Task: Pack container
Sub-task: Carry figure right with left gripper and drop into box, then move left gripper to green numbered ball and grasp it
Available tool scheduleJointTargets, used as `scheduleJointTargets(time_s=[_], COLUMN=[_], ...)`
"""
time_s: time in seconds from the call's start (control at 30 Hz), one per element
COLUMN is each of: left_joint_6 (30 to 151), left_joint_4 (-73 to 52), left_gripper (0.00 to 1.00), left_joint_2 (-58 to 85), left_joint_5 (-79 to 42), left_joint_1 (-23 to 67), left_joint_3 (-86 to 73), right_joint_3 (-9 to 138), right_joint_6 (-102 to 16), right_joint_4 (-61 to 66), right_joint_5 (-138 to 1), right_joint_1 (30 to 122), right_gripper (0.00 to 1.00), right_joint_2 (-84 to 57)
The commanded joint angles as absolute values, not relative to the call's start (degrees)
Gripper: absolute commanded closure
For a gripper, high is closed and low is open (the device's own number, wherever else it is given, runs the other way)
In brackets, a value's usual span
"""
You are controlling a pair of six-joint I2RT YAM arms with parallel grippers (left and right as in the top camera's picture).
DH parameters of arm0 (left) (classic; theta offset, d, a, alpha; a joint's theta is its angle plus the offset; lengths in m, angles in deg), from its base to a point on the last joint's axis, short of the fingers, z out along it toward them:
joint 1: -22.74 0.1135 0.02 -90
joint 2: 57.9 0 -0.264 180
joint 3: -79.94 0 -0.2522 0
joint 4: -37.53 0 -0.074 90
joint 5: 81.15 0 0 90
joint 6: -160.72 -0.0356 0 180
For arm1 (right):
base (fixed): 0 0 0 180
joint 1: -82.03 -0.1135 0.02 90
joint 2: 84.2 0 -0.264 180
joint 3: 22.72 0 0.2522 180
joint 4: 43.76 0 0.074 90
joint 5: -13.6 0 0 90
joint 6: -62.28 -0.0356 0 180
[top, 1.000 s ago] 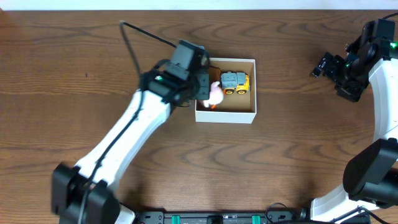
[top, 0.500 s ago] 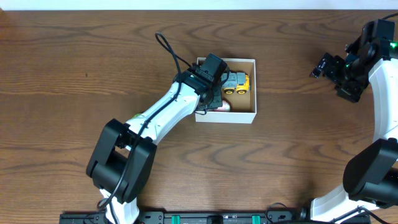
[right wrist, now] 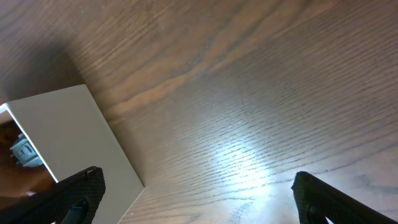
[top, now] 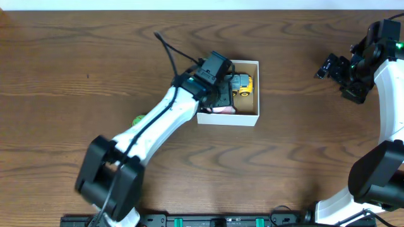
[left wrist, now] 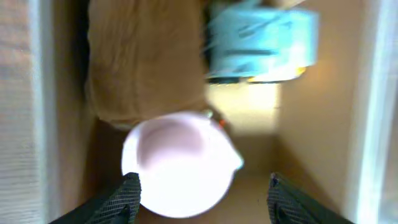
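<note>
The left tool (left wrist: 202, 185) hangs spread inside the container (top: 247, 62), over a round pink toy (left wrist: 179, 165) lying near a blue-and-yellow truck (top: 243, 84). The container sits mid-counter (top: 63, 75); the right tool (right wrist: 196, 180), also spread, hovers well apart.

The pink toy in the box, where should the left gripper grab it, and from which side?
Grip the pink toy across its round body, probably coming straight down from above. The walls of the container and the toy truck hem it in sideways, and the open left gripper hangs right over it.
</note>
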State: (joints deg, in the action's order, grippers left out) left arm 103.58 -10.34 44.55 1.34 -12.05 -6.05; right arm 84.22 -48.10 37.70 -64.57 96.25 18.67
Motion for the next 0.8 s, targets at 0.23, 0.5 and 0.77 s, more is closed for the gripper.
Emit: scheduleJointTargets(time_s=[0.23, 0.5, 0.77], left_joint_6=[98.6, 98.2, 91.7], left_joint_4=[-21.0, -36.5, -35.7], left_gripper=[0.25, 0.21, 0.21], left_joint_2=[28.3, 29.1, 34.6], left_joint_5=[16.6, 24.1, 15.4], left_joint_1=[-11.8, -1.3, 11.6], left_joint_3=[-5.8, -8.5, -14.9], right_joint_3=[84.0, 84.0, 84.0], right_joint_6=[-48.3, -48.3, -48.3], right_joint_4=[37.7, 37.7, 37.7], right_joint_5=[-64.5, -64.5, -64.5], right_joint_1=[95.5, 95.5, 95.4], right_gripper=[0.01, 0.01, 0.01], right_joint_2=[19.2, 19.2, 19.2])
